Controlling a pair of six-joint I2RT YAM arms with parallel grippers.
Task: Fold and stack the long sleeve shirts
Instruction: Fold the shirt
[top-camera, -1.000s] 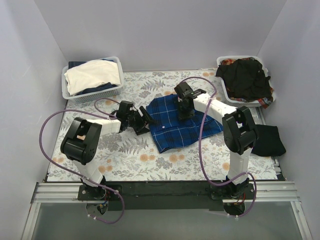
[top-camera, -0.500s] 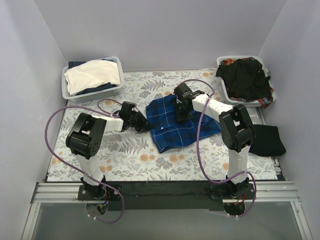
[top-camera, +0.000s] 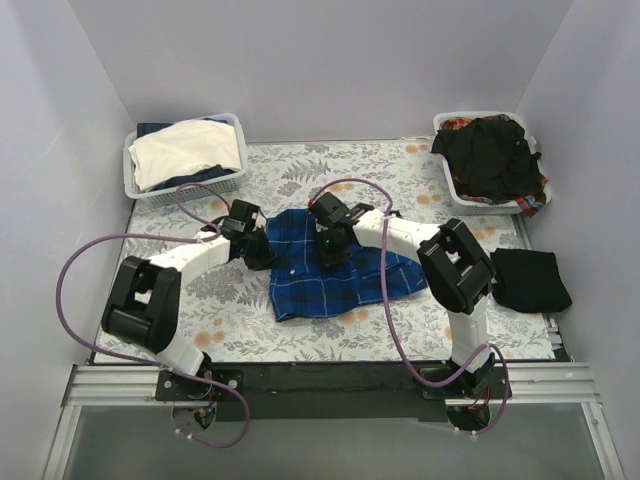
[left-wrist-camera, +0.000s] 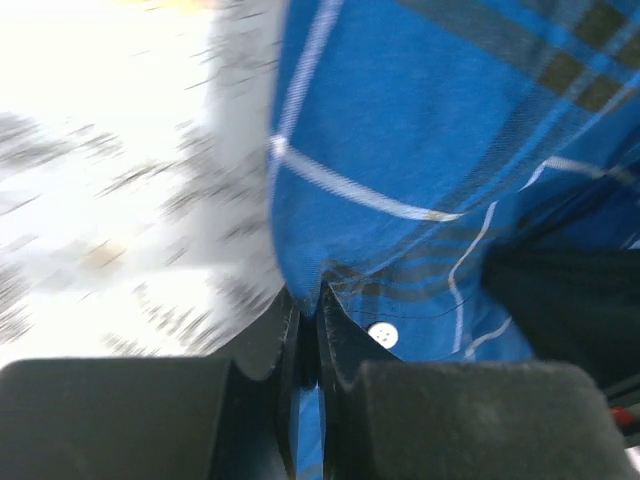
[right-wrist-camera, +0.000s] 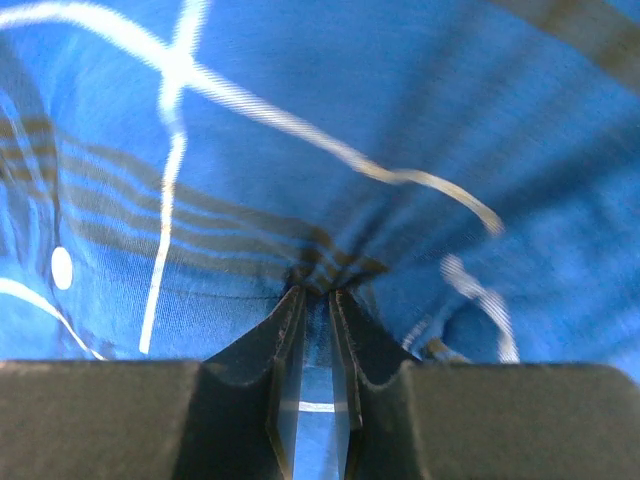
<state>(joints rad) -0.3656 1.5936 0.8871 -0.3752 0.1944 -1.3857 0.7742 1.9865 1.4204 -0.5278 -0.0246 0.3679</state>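
Blue plaid shirt (top-camera: 320, 285) lies rumpled mid-desk (top-camera: 250, 305). We note the left gripper (left-wrist-camera: 308, 300) clenched on the shirt's left edge, just beside a white button (left-wrist-camera: 382, 333). The right gripper (right-wrist-camera: 318, 290) pinches a puckered fold near the shirt's middle. A black shirt (top-camera: 530, 280) lies folded at the desk's right edge, well apart.

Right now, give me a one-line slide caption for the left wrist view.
Left claw shut on the edge of the royal-blue plaid cloth shirt, small white button beside it.
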